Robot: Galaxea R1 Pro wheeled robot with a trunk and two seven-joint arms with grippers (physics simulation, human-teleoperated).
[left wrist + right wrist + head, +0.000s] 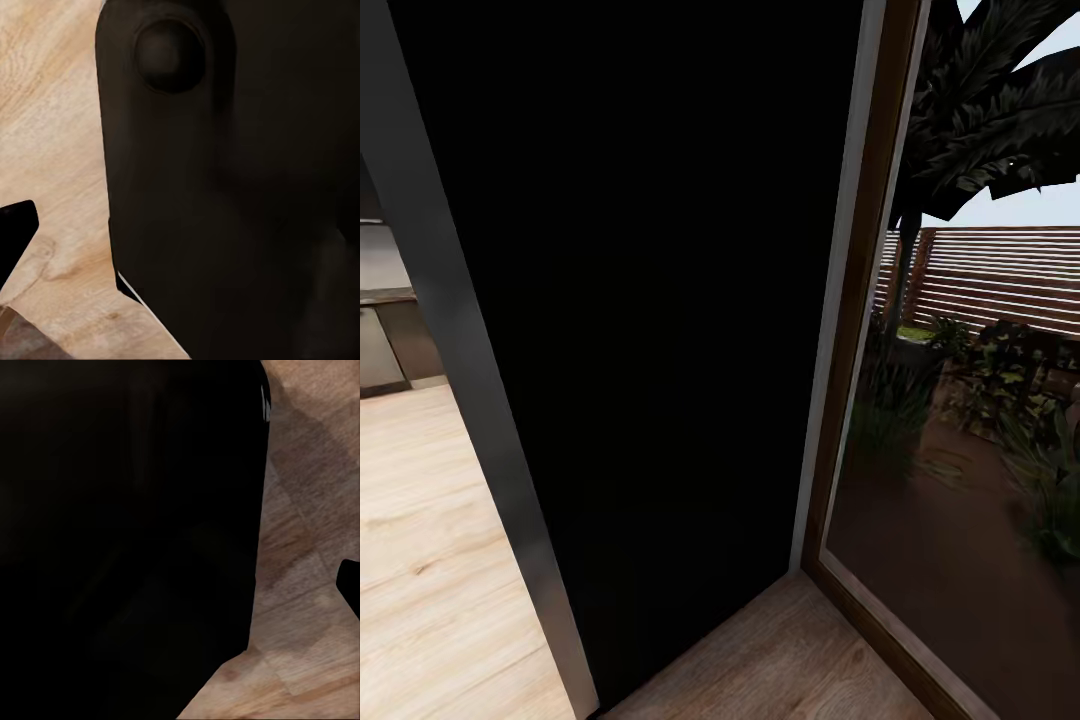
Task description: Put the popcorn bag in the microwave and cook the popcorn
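While our head camera faces a tall black panel (660,350) that stands right in front of us, we see a grey post (455,380) along its left edge and a pale strip with a brown wooden frame (870,250) along its right. Light wood floor (420,560) runs off to the left, and far back there a sliver of the kitchen shows: a dark cabinet front (405,340) under a thin counter edge. To the right, through a glass pane (950,560), we look out on a garden with a dark palm (980,100), low plants and a slatted fence (1000,270). Both wrist cameras look down on wood floor beside large dark rounded shapes, so we cannot tell whether either claw is spread or pressed together. The popcorn bag and microwave are not before us here.
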